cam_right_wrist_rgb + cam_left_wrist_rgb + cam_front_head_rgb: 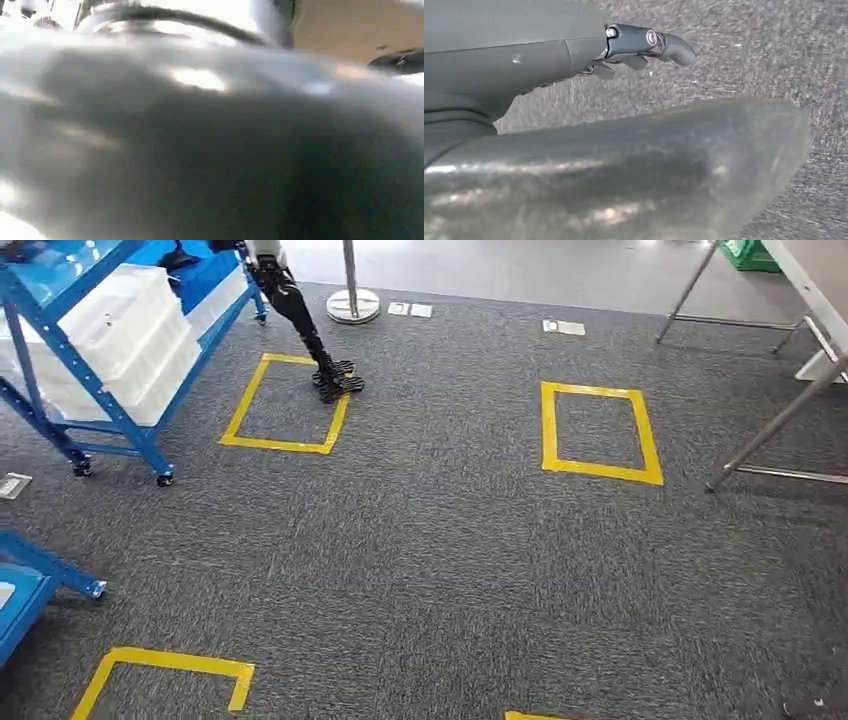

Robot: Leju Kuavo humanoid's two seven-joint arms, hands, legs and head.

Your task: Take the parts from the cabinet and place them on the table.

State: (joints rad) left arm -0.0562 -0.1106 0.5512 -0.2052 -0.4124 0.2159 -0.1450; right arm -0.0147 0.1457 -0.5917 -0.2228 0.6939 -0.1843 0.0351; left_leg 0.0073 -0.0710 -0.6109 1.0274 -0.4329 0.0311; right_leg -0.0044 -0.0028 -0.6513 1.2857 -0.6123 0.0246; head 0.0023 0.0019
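The left hand point(644, 47) shows in its wrist view against grey carpet point(774, 45). Its dark fingers point(674, 47) curl loosely at the end of a grey cover, and nothing is seen in them. A large blurred grey shape, probably part of the hand or arm, blocks much of this view, so whether the hand is closed or apart cannot be told. The arm seems to hang low, pointing at the floor.

The right wrist view is a close grey blur with bright patches. The right hand's pose and grip cannot be told.

From the head view, the robot looks down at carpet marked with yellow tape squares point(285, 400). At far left stands the cabinet point(100, 430), a blue wheeled rack holding white bins point(130, 325). No separate parts can be made out in them. At far right are the metal legs and edge of the table point(800, 270), well apart from the cabinet. A dark jointed limb point(300, 320) stands on one tape square.

The task looks barely begun: no part is held, none is seen on the table, and the robot stands away from both.
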